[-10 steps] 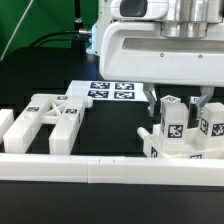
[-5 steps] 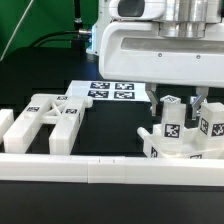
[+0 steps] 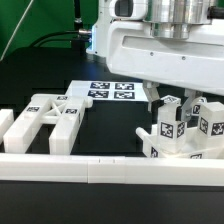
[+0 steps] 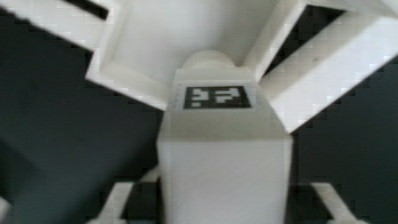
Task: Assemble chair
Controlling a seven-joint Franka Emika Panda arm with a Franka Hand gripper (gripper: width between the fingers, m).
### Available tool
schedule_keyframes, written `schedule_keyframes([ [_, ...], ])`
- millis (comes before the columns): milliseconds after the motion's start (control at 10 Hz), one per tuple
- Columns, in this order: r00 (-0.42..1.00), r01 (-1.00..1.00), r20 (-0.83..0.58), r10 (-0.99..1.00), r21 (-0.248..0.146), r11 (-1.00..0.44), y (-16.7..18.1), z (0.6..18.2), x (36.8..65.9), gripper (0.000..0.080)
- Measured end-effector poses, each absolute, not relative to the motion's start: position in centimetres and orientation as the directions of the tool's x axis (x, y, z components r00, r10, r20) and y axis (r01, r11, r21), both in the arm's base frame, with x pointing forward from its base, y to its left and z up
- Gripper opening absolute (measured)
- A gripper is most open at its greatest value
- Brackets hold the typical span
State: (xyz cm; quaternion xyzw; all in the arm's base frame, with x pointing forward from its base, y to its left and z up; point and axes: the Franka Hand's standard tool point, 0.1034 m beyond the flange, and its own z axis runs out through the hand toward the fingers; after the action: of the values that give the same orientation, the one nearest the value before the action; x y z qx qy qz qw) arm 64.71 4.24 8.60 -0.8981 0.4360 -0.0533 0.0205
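My gripper (image 3: 177, 108) hangs at the exterior view's right, its fingers on either side of an upright white chair post (image 3: 170, 122) with a black-and-white tag. The chair piece (image 3: 185, 148) the post stands in lies flat. A second tagged post (image 3: 212, 124) stands just beside it. In the wrist view the gripper (image 4: 222, 205) straddles the same post (image 4: 217, 130), tag facing the camera, with white frame arms (image 4: 143, 50) spreading beyond it. A ladder-like chair frame (image 3: 50, 116) lies on the black table at the exterior view's left.
The marker board (image 3: 110, 90) lies flat behind the middle of the table. A long white border bar (image 3: 80, 166) runs along the front edge. A white block (image 3: 5, 125) sits at the far left. The arm's big white body (image 3: 150, 45) hangs over the right half.
The hand has turned about its upright axis and shifted slightly, and the tagged post between its fingers has turned with it. The frame at the left has not moved.
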Motion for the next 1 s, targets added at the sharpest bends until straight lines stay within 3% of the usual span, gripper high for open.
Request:
schedule_keyframes([
  [500,0.223,-0.972,0.016,-0.975,-0.076,-0.224,4.39,8.5,64.37,0.0284],
  [700,0.238,-0.968,0.018,-0.971,-0.076,-0.239,4.37,8.47,64.37,0.0284],
  [900,0.27,-0.96,0.02,-0.963,-0.077,-0.271,4.53,8.52,64.43,0.0563],
  [1000,0.365,-0.927,0.031,-0.93,-0.075,-0.366,4.73,8.66,64.57,0.0622],
])
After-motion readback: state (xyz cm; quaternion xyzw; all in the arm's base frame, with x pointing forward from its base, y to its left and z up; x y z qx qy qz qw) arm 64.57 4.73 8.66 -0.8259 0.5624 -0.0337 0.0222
